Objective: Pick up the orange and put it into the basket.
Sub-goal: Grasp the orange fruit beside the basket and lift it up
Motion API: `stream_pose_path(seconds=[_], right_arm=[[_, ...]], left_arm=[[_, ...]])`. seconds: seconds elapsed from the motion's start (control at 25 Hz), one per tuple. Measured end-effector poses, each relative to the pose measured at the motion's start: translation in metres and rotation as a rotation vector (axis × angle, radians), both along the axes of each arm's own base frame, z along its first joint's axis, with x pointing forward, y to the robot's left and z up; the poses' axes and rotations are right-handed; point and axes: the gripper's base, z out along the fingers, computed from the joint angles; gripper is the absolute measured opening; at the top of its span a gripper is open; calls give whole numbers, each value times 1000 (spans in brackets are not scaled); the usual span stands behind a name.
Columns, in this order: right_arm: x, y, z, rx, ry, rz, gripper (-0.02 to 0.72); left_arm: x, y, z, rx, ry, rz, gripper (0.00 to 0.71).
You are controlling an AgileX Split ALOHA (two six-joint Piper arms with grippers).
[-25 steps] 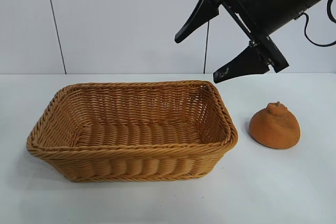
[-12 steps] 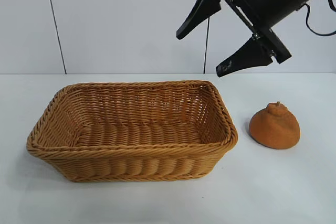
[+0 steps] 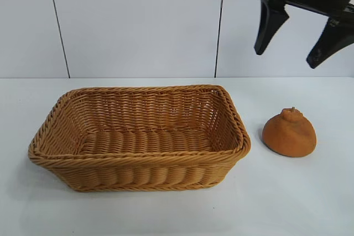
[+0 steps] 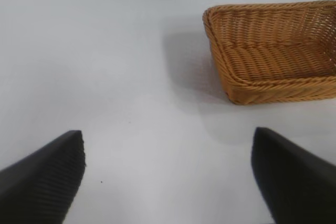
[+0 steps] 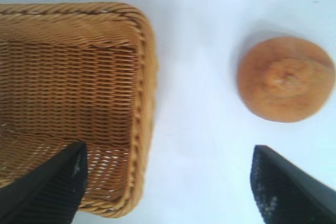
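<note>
Wicker basket (image 3: 138, 136) sits left of the orange (image 3: 289, 132) on the table (image 3: 298, 203); right gripper (image 3: 287, 56) hangs above the orange, jaws spread wide and empty.

The basket (image 3: 138, 136) is tan-golden wicker, woven in fine horizontal rows, with a braided rim of the same colour. To the right of the basket, the orange (image 3: 289, 133) is dull brownish-orange with a matte skin. The table (image 3: 298, 203) under the basket is plain white. Above the orange, the right gripper (image 3: 293, 42) is black.
</note>
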Motion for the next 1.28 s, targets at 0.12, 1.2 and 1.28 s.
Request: stream_pose_path(seconds=[0.12,1.2,1.28], right_arm=[[4,-21,0,-10,-1,-59,580],[51,-36,-140,-28,209,-152,30],[50,-37,-129,-29,182,-146,34]], left_arm=[[0,0,0,0,0,0,615],[0,0,0,0,-1,0,615],[0,0,0,0,-1,0,615]])
